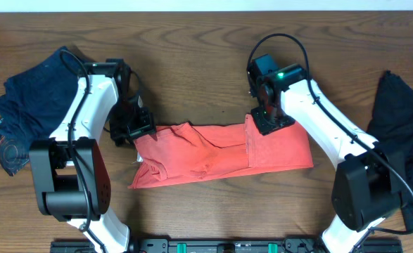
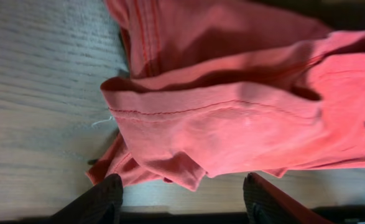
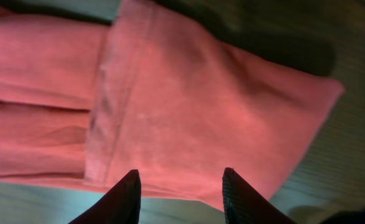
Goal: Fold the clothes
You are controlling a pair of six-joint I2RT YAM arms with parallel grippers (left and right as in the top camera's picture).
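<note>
Left gripper [image 2: 182,186]: jaws wide apart, nothing held. The rumpled near corner of the red garment [image 2: 232,124] sits just ahead of the tips, not between them. Right gripper [image 3: 181,177]: jaws also spread, empty, over the folded-over flap [image 3: 188,106] at the garment's right end; can't tell if the tips touch cloth. Garment lies mid-table [image 1: 192,56] as a long band between the two arms, left end bunched and layered, right end doubled over with a seam line showing. Dark blue garment [image 1: 27,105] is piled far left behind the left arm, black garment [image 1: 403,126] far right, both apart from the red one. My read: mid-fold, both arms lining up for a grasp. Risks: the left end is a stack of loose layers with a stitched hem [image 2: 188,112] on top, so a shallow pinch likely takes only the top layer and the fold opens under lift instead of carrying over. Right side: closing on the flap alone would peel it back and undo that fold. If one arm grips and the other misses, the band skews or drags across the wood. Left tips are still well above the table; coming in too deep could jam on the surface or shove the bunch rather than catch it.
</note>
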